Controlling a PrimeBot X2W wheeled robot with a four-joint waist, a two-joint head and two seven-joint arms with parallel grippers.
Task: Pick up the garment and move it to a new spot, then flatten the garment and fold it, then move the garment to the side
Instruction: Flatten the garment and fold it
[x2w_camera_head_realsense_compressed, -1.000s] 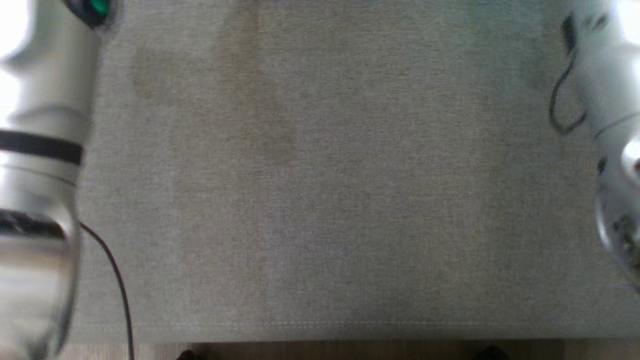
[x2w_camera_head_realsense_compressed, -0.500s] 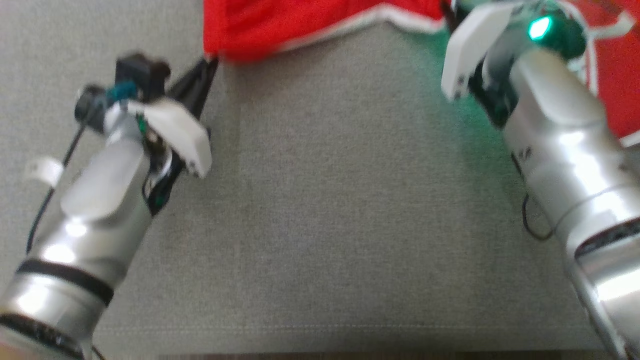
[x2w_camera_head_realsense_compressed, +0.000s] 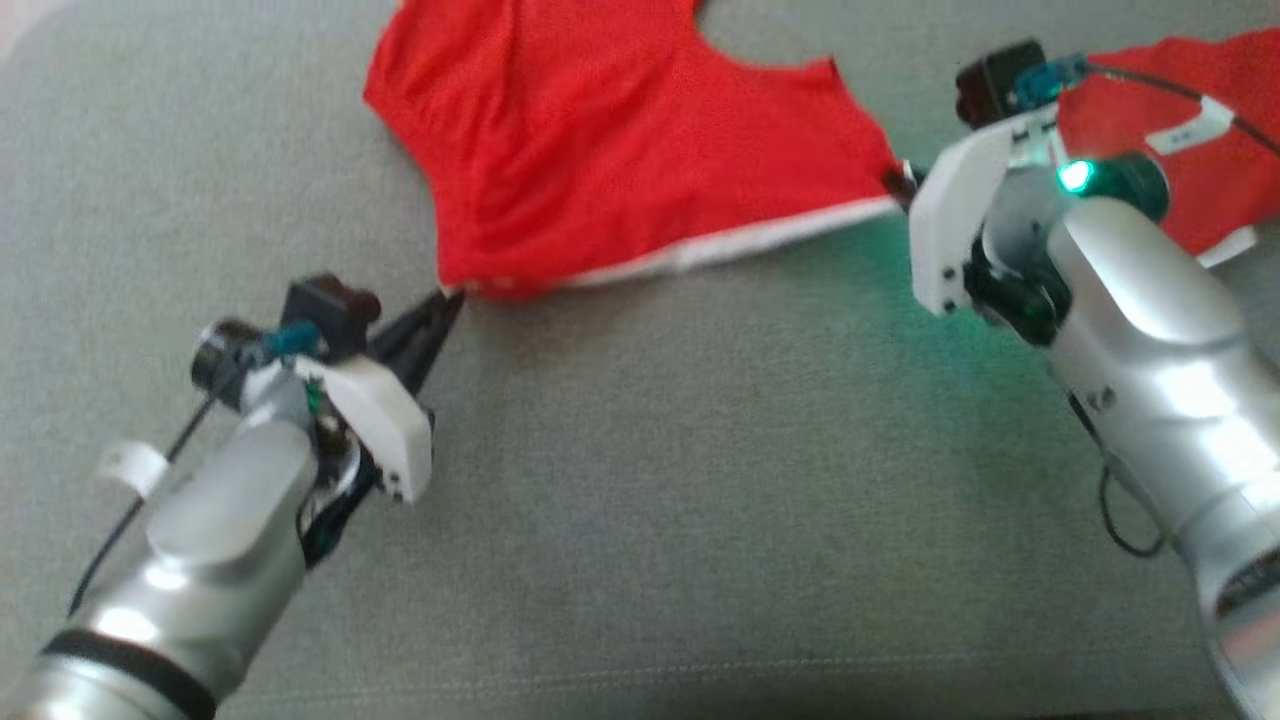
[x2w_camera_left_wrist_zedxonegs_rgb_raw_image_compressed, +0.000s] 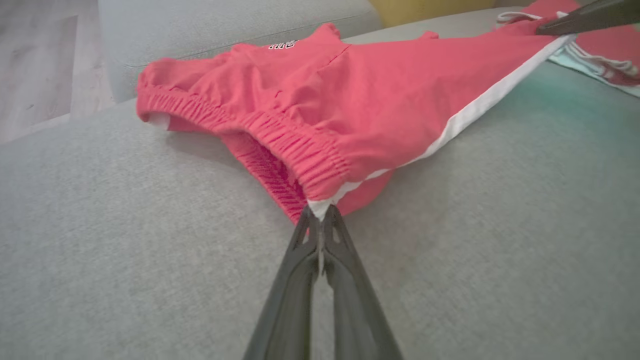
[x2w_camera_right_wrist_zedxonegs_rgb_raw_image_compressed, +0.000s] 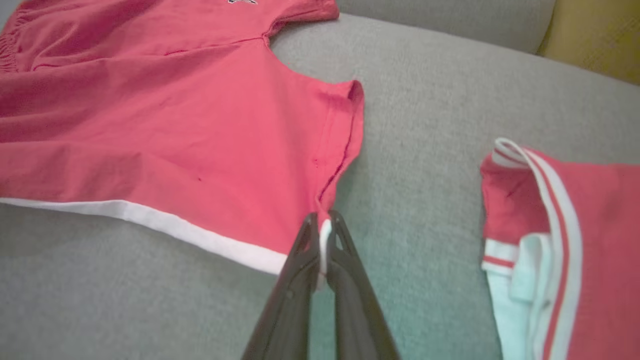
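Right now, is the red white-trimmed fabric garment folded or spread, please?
Spread: the red garment lies stretched between the left gripper and right gripper.

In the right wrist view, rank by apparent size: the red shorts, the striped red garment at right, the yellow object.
1. red shorts, largest by far.
2. striped red garment, cut by the frame edge.
3. yellow object, a far corner; true size unsure.

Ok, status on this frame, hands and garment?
Left hand shut on waistband corner of red shorts. Right hand shut on hem corner. White-striped edge stretched between them over grey cushion. Second red garment lies apart, far right.
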